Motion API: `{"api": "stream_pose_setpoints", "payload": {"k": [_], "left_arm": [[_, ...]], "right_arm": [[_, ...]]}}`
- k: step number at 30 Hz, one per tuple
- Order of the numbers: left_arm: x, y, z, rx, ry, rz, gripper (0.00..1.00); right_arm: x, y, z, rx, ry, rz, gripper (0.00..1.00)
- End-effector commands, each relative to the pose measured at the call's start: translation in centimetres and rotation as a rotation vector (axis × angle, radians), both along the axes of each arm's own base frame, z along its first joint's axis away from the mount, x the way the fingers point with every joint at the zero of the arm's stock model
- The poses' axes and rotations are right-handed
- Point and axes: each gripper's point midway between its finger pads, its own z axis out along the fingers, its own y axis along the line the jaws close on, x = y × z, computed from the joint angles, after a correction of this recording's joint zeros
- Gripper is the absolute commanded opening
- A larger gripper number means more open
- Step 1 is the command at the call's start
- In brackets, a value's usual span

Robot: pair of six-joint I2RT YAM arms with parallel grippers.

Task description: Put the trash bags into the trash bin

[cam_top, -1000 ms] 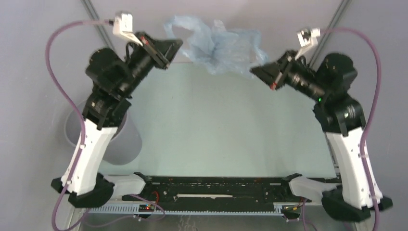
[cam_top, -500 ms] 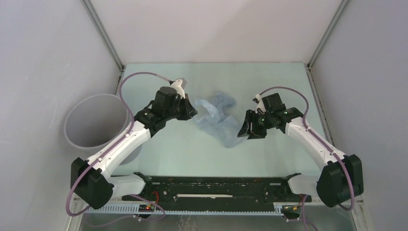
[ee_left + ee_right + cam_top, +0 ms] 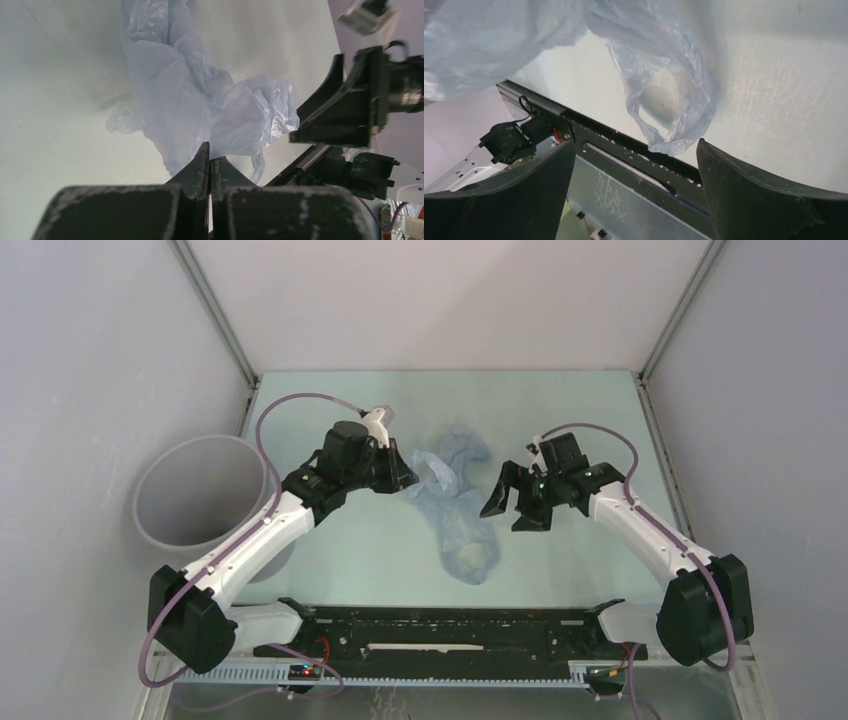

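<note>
The trash bag (image 3: 455,525) is one pale-blue crinkled film, hanging in a long strip over the middle of the table. My left gripper (image 3: 407,480) is shut on its upper end; in the left wrist view the closed fingertips (image 3: 210,152) pinch the film (image 3: 175,95). My right gripper (image 3: 510,510) stands open just right of the bag and holds nothing. In the right wrist view the bag's loose lower end (image 3: 664,85) dangles between and beyond the spread gripper (image 3: 635,144). The grey trash bin (image 3: 160,480) stands at the table's left edge, mouth up, left of my left arm.
A black rail (image 3: 450,625) runs along the near edge between the two arm bases. Grey walls with metal corner posts (image 3: 215,310) close in the table on the left, the back and the right.
Both arms came down from a raised pose with the bag stretched between them. The right gripper opened and let go; the bag now droops from the left gripper alone.
</note>
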Motion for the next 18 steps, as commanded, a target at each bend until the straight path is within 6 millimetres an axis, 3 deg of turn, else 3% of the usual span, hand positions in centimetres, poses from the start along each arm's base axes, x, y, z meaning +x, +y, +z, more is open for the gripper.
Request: {"api": "stream_pose_setpoints", "payload": {"k": [1,5,10,15,18], "left_arm": [[-0.1,-0.9,0.8,-0.056,-0.003,-0.027,0.0],[-0.4,-1.2,0.5,-0.082,0.026,-0.026,0.0],[-0.7,-1.4,0.4,-0.109,0.049,-0.022,0.0],[-1.1,-1.5,-0.1,-0.125,0.087,-0.007,0.0],[-1.6,-1.9,0.3,-0.159,0.123,-0.017,0.0]], "right_arm": [[-1.4,1.2,-1.7,0.097,0.12,-0.068,0.99],[-2.9,1.5,-4.3,0.102,0.189,-0.084,0.96],[-3.8,0.5,-7.7,0.04,0.21,-0.139,0.95],[-2.7,1.5,-9.7,0.028,0.145,-0.141,0.95],[-1.8,2.6,-11.0,0.044,0.143,-0.147,0.83]]}}
